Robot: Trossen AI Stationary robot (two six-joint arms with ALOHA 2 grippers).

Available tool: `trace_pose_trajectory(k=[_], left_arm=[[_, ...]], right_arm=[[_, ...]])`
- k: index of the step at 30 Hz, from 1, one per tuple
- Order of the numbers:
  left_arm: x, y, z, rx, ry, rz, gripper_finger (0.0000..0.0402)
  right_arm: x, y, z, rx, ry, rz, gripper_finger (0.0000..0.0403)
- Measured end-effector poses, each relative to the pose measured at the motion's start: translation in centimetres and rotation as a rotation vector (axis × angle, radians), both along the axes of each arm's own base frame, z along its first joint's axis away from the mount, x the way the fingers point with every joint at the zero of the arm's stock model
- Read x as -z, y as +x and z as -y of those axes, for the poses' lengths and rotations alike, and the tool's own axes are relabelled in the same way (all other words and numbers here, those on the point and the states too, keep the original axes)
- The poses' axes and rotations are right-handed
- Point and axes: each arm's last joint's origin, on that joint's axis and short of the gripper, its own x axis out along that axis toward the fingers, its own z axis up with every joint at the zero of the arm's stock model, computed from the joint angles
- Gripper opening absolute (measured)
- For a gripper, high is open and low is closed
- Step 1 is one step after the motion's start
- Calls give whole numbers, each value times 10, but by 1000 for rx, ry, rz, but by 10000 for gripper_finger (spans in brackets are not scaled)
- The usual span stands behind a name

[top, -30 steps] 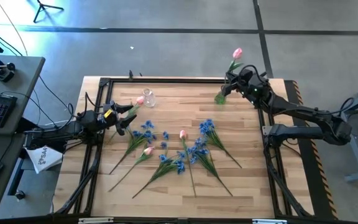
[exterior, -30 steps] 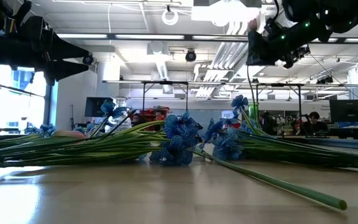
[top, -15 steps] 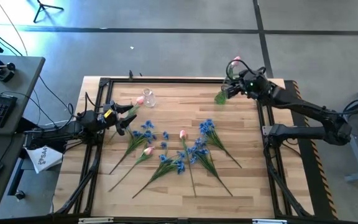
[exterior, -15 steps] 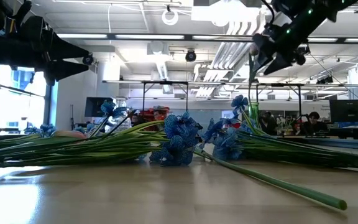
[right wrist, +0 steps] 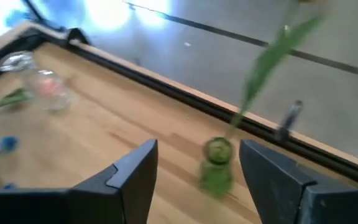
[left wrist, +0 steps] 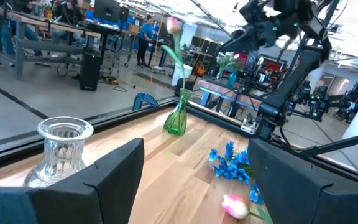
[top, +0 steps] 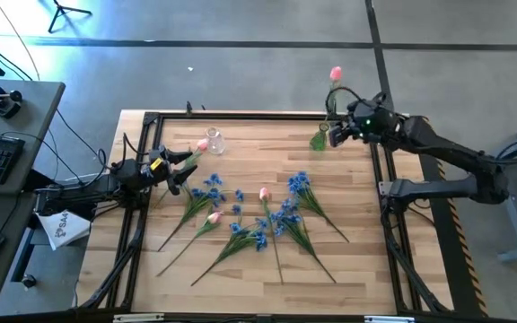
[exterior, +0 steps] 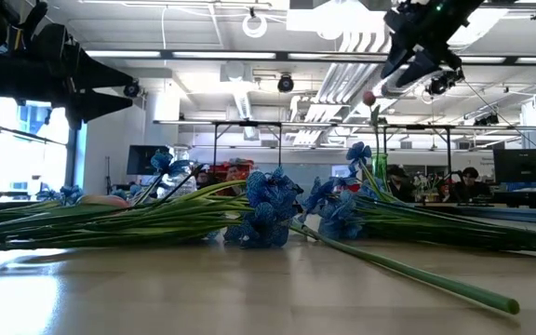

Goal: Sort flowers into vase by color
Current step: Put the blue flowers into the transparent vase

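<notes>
While upright, pink tulip in green vase (far corner).

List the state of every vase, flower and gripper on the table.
Green vase: upright, holding one pink tulip.
Clear vase: upright, a pink bud beside it.
Loose flowers: lying flat mid-table.
Right gripper: open, above the green vase.
Left gripper: open, near the clear vase.
</notes>
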Motion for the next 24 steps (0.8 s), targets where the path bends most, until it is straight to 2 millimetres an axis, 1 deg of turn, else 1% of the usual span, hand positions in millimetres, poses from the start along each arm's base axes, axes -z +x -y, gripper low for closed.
trace_pose_trajectory(k=[4, 8, 12, 16, 20, 24], left_arm=[[0, 0, 0, -4, -1, -6, 273], [-2, 1, -1, -24, -19, -56, 273], [-10, 4, -1, -25, -37, -113, 273], [-22, 12, -2, -8, -55, -180, 273], [-32, 25, -3, 9, -89, -331, 273], [-42, 42, -1, 22, -167, -534, 273]], right_arm=[[18, 15, -13, -97, -11, -4, 208], [38, 27, -23, -164, -15, 1, 202], [56, 34, -32, -220, -12, -26, 200], [73, 45, -39, -335, -5, -30, 199], [98, 63, -44, -449, -59, 36, 199], [122, 79, -44, -486, -113, 56, 204]])
